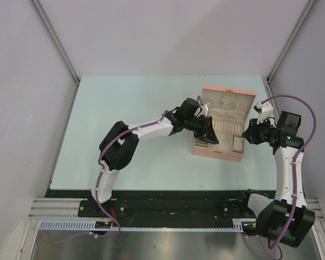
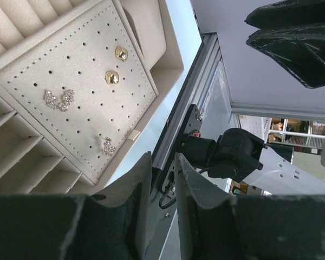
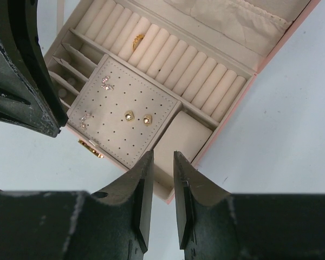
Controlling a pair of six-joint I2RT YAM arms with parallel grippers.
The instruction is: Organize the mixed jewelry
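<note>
The mixed jewelry sits in the open pink box (image 1: 223,123). On its perforated cream pad (image 3: 124,116) are two gold studs (image 3: 129,115) (image 2: 113,77) and sparkly silver pieces (image 3: 105,83) (image 2: 58,99). A gold ring (image 3: 137,40) is tucked in the ring rolls. My left gripper (image 1: 208,131) (image 2: 163,162) hovers over the box's left near corner, jaws a narrow gap apart, nothing between them. My right gripper (image 1: 251,134) (image 3: 162,160) hangs at the box's right edge above a cream square compartment (image 3: 181,135), also slightly apart and empty.
The box lid (image 1: 227,97) stands open towards the back. A gold clasp (image 3: 91,149) is on the box's front wall. Narrow divider slots (image 3: 65,70) lie beside the pad. The pale green table (image 1: 124,108) stretches left of the box. The two grippers face each other closely across the box.
</note>
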